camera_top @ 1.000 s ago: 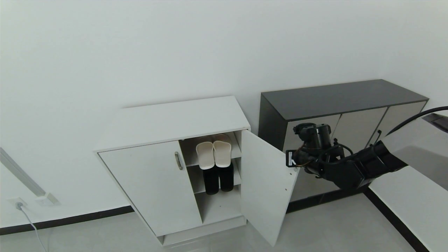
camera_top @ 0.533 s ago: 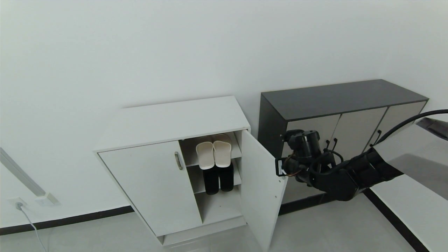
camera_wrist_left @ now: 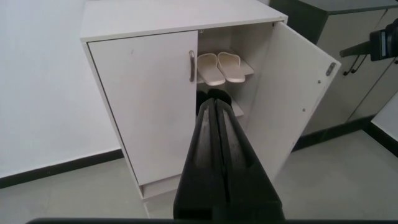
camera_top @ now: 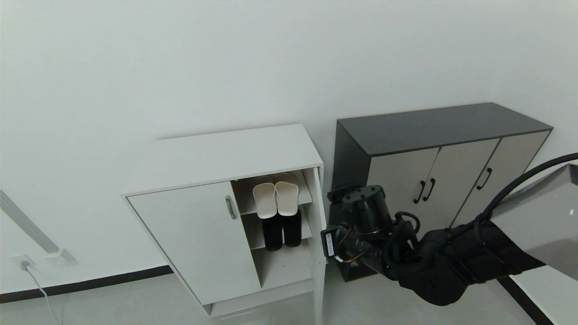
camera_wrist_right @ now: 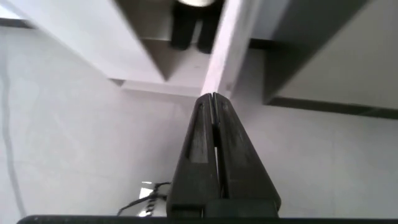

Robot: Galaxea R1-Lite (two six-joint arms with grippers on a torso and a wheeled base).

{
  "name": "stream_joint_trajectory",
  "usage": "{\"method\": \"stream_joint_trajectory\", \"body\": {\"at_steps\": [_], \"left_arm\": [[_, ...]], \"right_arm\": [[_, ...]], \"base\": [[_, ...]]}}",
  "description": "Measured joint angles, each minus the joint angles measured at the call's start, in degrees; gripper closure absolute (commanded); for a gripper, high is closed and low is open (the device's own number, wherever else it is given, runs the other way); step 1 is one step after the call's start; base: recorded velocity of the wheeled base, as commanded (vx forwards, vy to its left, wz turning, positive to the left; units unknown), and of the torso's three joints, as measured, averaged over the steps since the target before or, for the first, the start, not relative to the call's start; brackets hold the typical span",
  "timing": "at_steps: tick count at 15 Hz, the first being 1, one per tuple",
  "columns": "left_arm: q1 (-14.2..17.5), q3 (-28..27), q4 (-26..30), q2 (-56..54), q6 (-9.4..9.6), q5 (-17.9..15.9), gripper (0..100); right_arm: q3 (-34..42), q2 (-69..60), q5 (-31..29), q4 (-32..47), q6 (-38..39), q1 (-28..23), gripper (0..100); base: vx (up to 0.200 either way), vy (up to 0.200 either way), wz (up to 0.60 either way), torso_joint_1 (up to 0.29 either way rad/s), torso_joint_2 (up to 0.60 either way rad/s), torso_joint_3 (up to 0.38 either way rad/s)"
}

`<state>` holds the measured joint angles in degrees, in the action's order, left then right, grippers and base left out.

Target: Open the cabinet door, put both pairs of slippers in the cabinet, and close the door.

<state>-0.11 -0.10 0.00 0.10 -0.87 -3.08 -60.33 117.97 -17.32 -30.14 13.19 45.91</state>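
A: Nearest first: left gripper [camera_wrist_left: 213,106]?
B: Held out in front of the white cabinet [camera_top: 226,155], well apart from it, aimed at the open right half. Jaws pressed together, nothing between.

A: Next, right gripper [camera_wrist_right: 214,102]?
B: Low on the right, at the free edge of the cabinet door [camera_top: 319,253], on its outer side. Jaws pressed together, nothing pinched. Touching the edge or just beside it: cannot tell.

A: And the door itself?
B: Swung wide toward the near side, edge-on in the head view. Beside it, shut, the left-hand door [camera_top: 198,239], with a metal handle [camera_top: 230,207] at its right edge.

A: Slippers?
B: Both pairs inside, in the right half. On the top shelf [camera_top: 306,192], the white pair [camera_top: 275,198], side by side and touching, near ends overhanging the shelf front. On the middle shelf [camera_top: 306,230], straight below, the black pair [camera_top: 282,232], also side by side.

A: Farther off?
B: Just right of the white one, a dark cabinet [camera_top: 433,122], three doors shut, against the white wall [camera_top: 271,54]. Far left, low on that wall, a wall socket [camera_top: 21,262] with a cable [camera_top: 43,293] plugged in.
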Motion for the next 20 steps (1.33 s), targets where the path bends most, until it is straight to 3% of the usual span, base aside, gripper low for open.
{"method": "stream_joint_trajectory", "body": {"at_steps": [6,11,20], "left_arm": [[0.0,0.0,0.0,0.0,0.0,0.0,100],[0.0,0.0,0.0,0.0,0.0,0.0,100],[0.0,0.0,0.0,0.0,-0.02,0.1,100]], "right_arm": [[3.1,-3.2,0.5,-0.7,-2.0,2.2,100],[3.6,-3.4,2.1,-1.7,-2.0,2.2,100],[8.7,-4.7,3.3,-5.7,-3.7,-0.7,100]], "base": [[0.0,0.0,0.0,0.0,0.0,0.0],[0.0,0.0,0.6,0.004,0.0,0.004],[0.0,0.0,0.0,0.0,0.0,0.0]]}}
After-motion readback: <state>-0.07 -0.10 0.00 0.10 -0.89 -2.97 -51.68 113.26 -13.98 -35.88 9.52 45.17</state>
